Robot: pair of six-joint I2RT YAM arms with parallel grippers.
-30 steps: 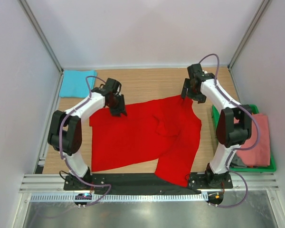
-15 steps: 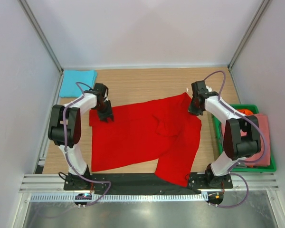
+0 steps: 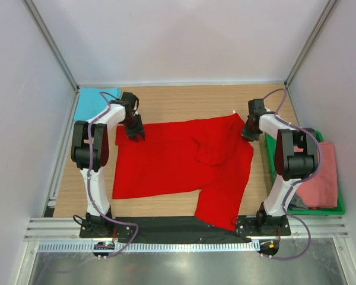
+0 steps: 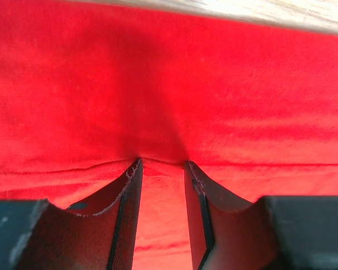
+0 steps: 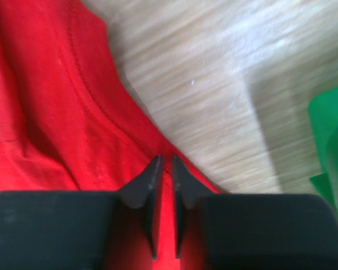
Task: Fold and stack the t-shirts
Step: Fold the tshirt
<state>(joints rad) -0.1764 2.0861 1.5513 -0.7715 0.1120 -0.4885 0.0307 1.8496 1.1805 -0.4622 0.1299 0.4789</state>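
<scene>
Item: red t-shirt (image 3: 172,160), spread out mid-table. Left gripper (image 3: 134,131) at its 10 o'clock corner, right gripper (image 3: 249,132) at 2 o'clock; right finger pair closed on cloth, left pair part open on it. Step: likely straightening. Next: let go, move both grippers to the rumpled middle.

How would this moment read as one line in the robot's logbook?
left gripper: part open on red t-shirt, far-left edge | right gripper: shut on same shirt, far-right edge | shirt: spread out, unfolded | turquoise t-shirt: folded, far-left corner

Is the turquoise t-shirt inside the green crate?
No, the turquoise t-shirt lies on the table at far left; the green crate stands at the right edge.
</scene>
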